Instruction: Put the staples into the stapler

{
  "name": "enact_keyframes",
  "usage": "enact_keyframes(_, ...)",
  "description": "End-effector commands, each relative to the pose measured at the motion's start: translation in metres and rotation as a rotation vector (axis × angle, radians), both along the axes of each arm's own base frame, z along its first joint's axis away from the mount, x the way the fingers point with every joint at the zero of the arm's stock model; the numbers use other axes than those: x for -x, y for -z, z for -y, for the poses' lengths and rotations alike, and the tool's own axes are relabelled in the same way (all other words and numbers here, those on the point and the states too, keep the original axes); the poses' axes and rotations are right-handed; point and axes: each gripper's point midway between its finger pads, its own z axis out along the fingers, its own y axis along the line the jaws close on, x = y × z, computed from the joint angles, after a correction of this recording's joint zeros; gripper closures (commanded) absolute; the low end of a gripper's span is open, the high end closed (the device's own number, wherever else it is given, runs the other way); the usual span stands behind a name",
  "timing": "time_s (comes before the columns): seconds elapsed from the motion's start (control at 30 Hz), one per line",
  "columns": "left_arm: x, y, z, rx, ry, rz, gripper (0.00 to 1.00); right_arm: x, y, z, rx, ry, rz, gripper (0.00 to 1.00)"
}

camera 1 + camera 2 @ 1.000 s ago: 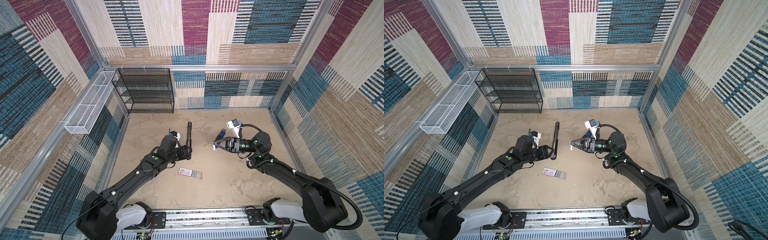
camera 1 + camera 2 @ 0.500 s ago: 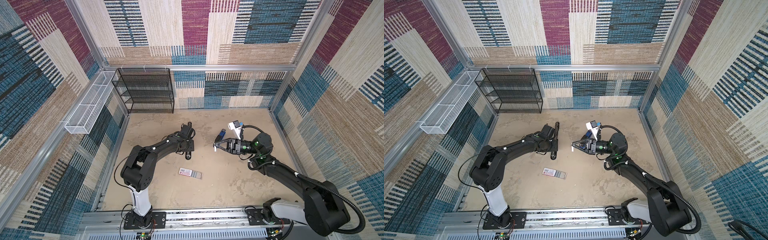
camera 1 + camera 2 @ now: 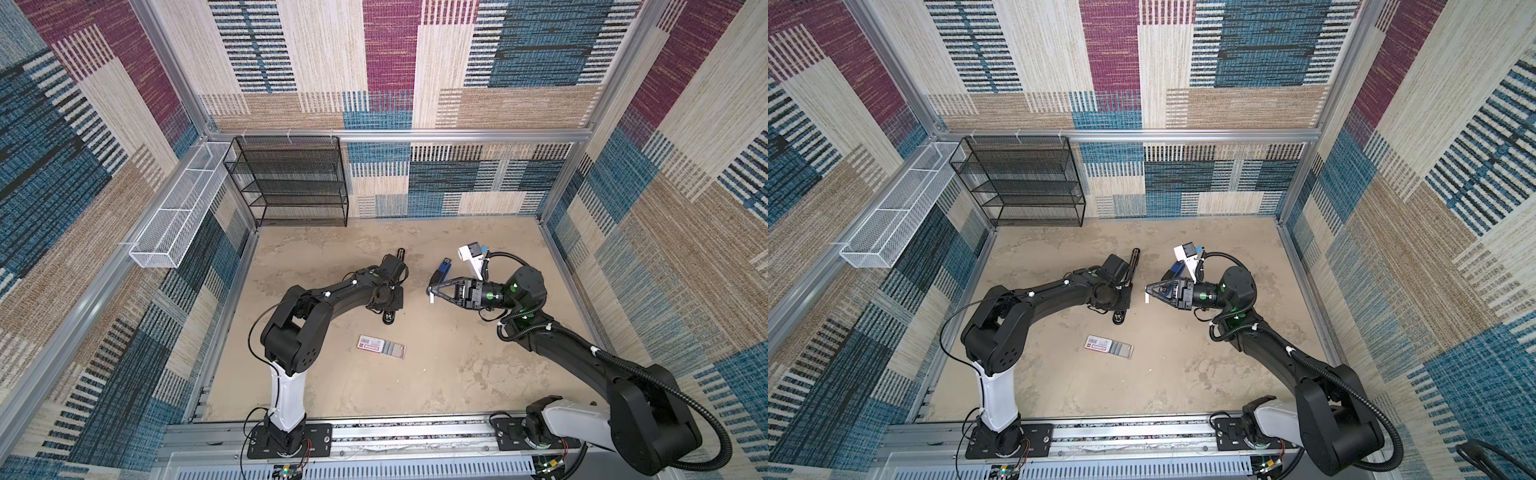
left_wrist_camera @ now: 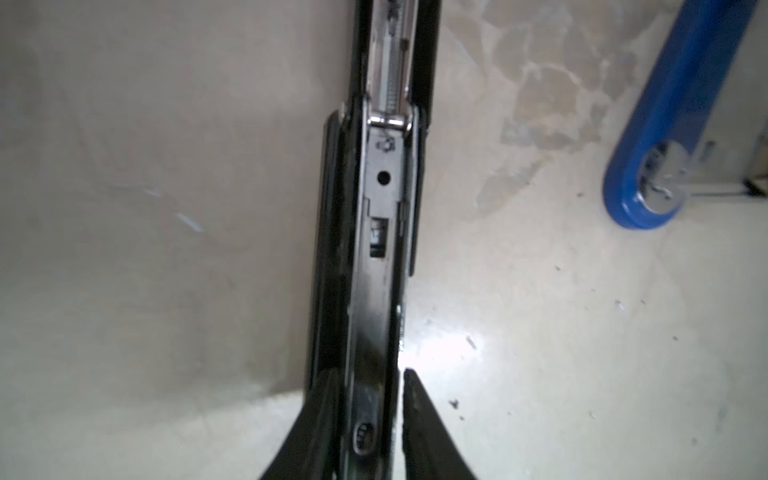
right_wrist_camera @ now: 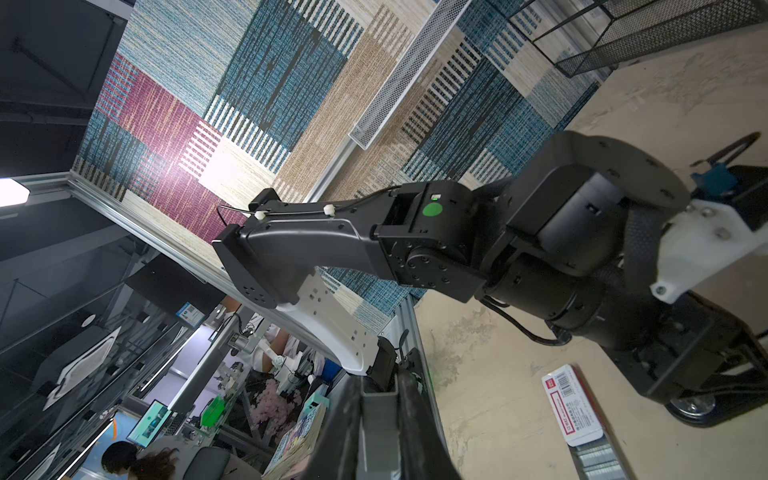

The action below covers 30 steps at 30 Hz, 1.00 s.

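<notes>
The stapler (image 3: 389, 318) lies in the middle of the table (image 3: 457, 374), straddled by the left gripper (image 4: 370, 374). The staple tray (image 3: 381, 346) lies in front of it. A small tool (image 3: 441, 268) lies right of the stapler, behind the right gripper (image 3: 431, 291), whose fingers pinch a staple strip (image 5: 378, 415).

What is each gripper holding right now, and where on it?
Right gripper pinches a staple strip by its long sides. Left gripper straddles the stapler near one end; a firm grip cannot be told.

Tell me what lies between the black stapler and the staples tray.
Only bare table separates the stapler from the staples tray, as both top views show.
</notes>
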Motion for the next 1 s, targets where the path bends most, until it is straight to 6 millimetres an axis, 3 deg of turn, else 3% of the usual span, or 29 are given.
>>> enact_keyframes(0.0, 0.019, 0.002, 0.013, 0.039, -0.009, -0.064, 0.61, 0.000, 0.000, 0.001, 0.005, 0.011, 0.013, 0.80)
enact_keyframes(0.13, 0.032, -0.003, 0.031, 0.094, 0.009, -0.096, 0.54, -0.002, 0.001, 0.003, 0.010, 0.020, 0.015, 0.80)
enact_keyframes(0.33, 0.049, -0.011, 0.042, 0.171, 0.040, -0.140, 0.53, -0.005, 0.002, 0.005, 0.019, 0.033, 0.014, 0.80)
enact_keyframes(0.53, 0.066, -0.017, 0.087, 0.328, 0.147, -0.211, 0.54, -0.014, 0.003, 0.011, 0.033, 0.064, 0.014, 0.80)
enact_keyframes(0.67, 0.070, -0.023, 0.101, 0.362, 0.191, -0.202, 0.55, -0.021, 0.000, 0.016, 0.038, 0.087, 0.019, 0.79)
enact_keyframes(0.8, 0.074, -0.029, 0.080, 0.315, 0.166, -0.167, 0.55, -0.030, 0.003, 0.019, 0.066, 0.121, 0.015, 0.79)
enact_keyframes(0.97, 0.086, -0.033, 0.021, 0.272, 0.043, -0.126, 0.55, -0.039, 0.010, 0.018, 0.094, 0.130, 0.005, 0.79)
